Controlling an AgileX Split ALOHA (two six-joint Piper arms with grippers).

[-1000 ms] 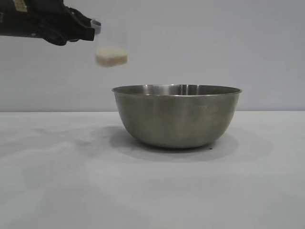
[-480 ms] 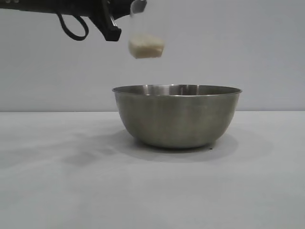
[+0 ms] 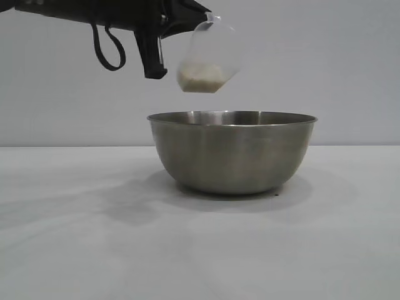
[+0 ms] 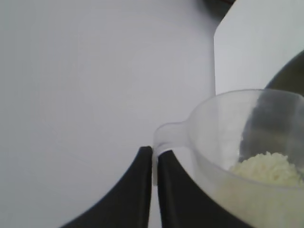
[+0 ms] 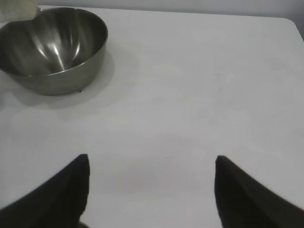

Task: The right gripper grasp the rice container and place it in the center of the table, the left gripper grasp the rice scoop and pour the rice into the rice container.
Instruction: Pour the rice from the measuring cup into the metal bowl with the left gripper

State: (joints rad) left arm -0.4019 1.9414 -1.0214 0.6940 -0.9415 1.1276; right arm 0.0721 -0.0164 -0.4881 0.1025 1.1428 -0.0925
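Up above the left rim of the bowl, the left gripper (image 3: 182, 17), a black claw with two pointed jaws and a looping cable, is clamped tight on the loop handle of the rice scoop (image 3: 209, 59), a small see-through plastic measuring cup. You can see the two black jaws pressed together on the handle tab in the left wrist view (image 4: 153, 164). The scoop is tilted, hanging in the air, not touching anything below. A clump of off-white rice (image 3: 200, 78) sits in its lowest corner. Right underneath is the rice container (image 3: 232, 152), a big round brushed-steel bowl, upright on the plain white table (image 3: 94, 250). Well off to the side, the right gripper (image 5: 151, 190) hovers over bare table with its jaws spread wide, holding nothing.
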